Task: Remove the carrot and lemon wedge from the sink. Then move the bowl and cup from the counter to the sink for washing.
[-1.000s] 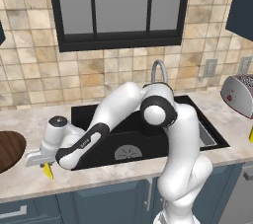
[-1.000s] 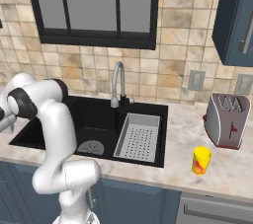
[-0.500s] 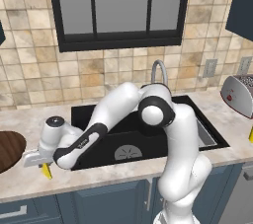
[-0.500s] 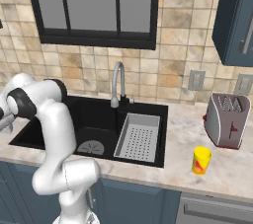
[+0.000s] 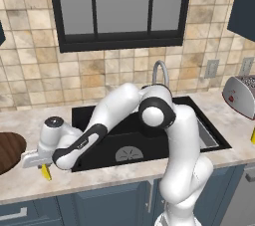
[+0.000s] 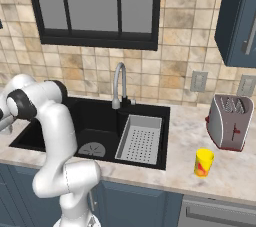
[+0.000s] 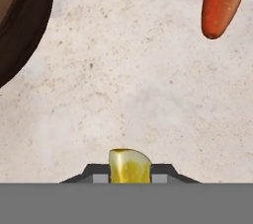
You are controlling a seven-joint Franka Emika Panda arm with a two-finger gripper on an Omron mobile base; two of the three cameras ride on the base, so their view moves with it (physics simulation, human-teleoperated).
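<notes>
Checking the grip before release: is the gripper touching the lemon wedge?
Touching. The hand view shows the lemon wedge clamped between the gripper fingertips, above the counter.

A rendered home kitchen. A black rectangular sink (image 6: 95, 121) with a curved silver faucet (image 6: 119, 85) and a grey perforated tray (image 6: 140, 138) is set into a light beige marbled stone tabletop (image 6: 225, 176) over dark blue cabinets (image 6: 135, 206). Behind it run beige wall tiles (image 6: 180, 56) and a dark-framed window (image 6: 95, 8). A silver toaster (image 6: 229, 122) stands on the tabletop, well apart from the pincer (image 5: 45, 166).
</notes>
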